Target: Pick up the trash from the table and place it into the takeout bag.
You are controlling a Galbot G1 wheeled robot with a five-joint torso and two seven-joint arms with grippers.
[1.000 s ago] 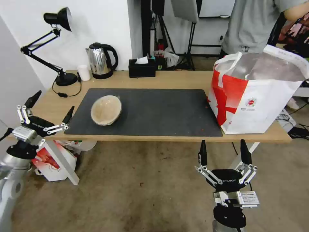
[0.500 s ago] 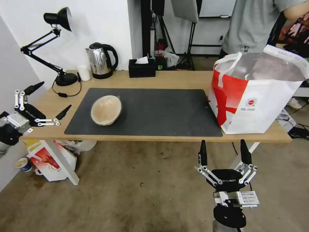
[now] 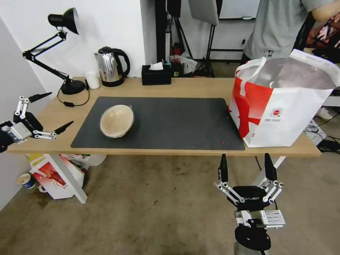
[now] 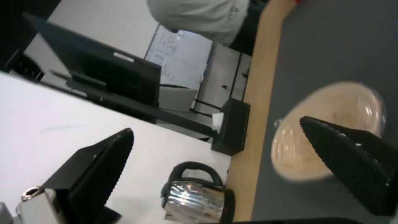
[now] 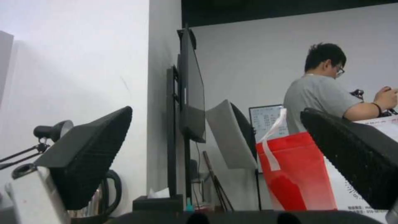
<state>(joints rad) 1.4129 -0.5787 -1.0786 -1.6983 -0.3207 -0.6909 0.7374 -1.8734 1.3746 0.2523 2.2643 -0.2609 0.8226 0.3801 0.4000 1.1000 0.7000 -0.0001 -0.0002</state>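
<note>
A beige paper-pulp bowl (image 3: 117, 120), the trash in sight, lies tilted on the dark grey mat (image 3: 177, 120) of the light-wood table (image 3: 191, 86), left of centre. My left gripper (image 3: 61, 108) hovers open at the table's left end, well left of the bowl and apart from it. In the left wrist view the bowl (image 4: 292, 149) shows beyond the open left gripper (image 4: 215, 124). The takeout bag (image 3: 283, 113) stands open on the table's right end, foil lining showing. My right gripper (image 3: 245, 159) is parked open below the front edge, fingers up; its wrist view has the gripper (image 5: 216, 110) and the bag (image 5: 298, 174).
Along the back edge stand a steel kettle (image 3: 111, 67), a black tissue box (image 3: 156, 74), a small white cup (image 3: 92, 79) and a black desk lamp (image 3: 63, 53). A small red-and-white bag (image 3: 53, 177) sits on the floor under the table's left end. A person stands behind the takeout bag.
My left gripper has swung further left and slightly up, away from the bowl, and its arm has left the picture. The right gripper, bowl and bag have not moved.
</note>
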